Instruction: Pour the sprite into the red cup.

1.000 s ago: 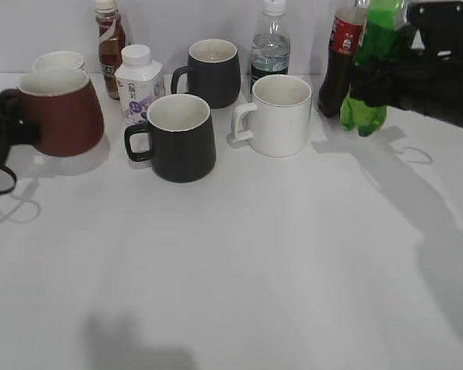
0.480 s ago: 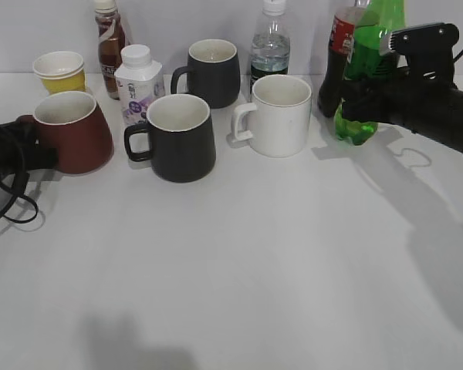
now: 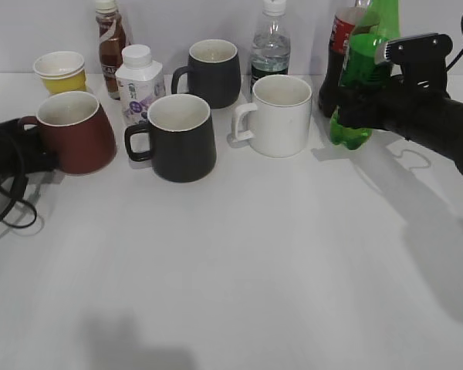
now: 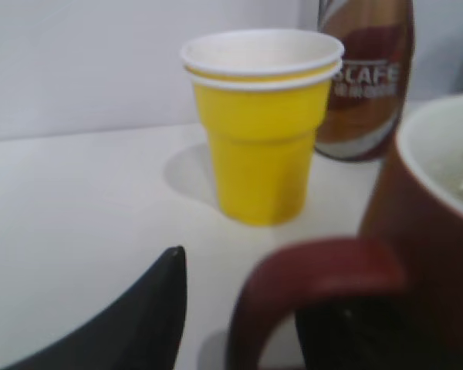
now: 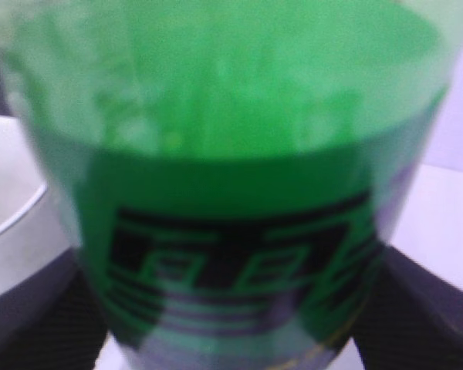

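Observation:
The sprite (image 3: 356,73), a green bottle, stands on the table between the opening fingers of my right gripper (image 3: 364,94), with its base low beside the white mug; its label fills the right wrist view (image 5: 231,193), where the gripper (image 5: 231,327) has its dark fingers on both sides. The red cup (image 3: 77,132) stands upright on the table at the left. My left gripper (image 3: 31,150) is at its handle (image 4: 316,266). In the left wrist view the gripper (image 4: 255,308) has one finger inside the handle loop and the other outside, with a gap of table showing between that finger and the handle.
Next to the red cup stand a yellow paper cup (image 3: 60,71), a coffee bottle (image 3: 109,42), a small milk bottle (image 3: 139,81), two black mugs (image 3: 177,137), a white mug (image 3: 276,116), a water bottle (image 3: 271,42) and a cola bottle (image 3: 339,54) behind the sprite.
The red cup came down from a raised, tilted pose and now stands on the table. The right gripper lowered the sprite and moved it slightly left.

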Tool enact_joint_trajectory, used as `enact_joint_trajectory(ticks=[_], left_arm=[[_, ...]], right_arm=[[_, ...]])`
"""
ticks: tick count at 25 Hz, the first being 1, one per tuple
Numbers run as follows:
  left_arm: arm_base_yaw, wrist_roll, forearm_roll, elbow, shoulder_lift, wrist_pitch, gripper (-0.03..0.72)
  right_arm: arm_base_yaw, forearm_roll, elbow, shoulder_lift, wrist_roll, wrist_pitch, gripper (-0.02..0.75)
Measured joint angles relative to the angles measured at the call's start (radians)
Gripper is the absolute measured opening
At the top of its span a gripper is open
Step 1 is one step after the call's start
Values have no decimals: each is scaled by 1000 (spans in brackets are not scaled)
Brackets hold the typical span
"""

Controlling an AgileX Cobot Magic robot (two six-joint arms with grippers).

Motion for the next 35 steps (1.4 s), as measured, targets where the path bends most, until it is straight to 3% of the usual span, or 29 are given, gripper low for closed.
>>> enact_joint_trajectory(ticks=[3,5,14,20,23,27,31,35], left_arm=[[0,0,8,42,-30,-1,379],[0,0,9,67,-56,-2,395],[-7,-1,15,193,-152,0,456],[-89,-37,-66,305,-314,123,456],[-149,-46,-176,316,-426,323,456],[-212,-48,-240,307,-622,684,456],[-221,-48,-237,194,-825,1248,456],[-221,-48,-233,22,-1002,1755,456]], right_arm=[[0,0,0,1,0,-2,598],[0,0,0,1,0,-3,636],[0,50,122,-86,0,-2,650],[5,36,262,-195,18,9,647],[5,17,303,-266,78,96,633],[5,-30,306,-386,152,369,596],[5,-37,289,-528,211,738,552],[5,27,243,-688,195,1090,510]])
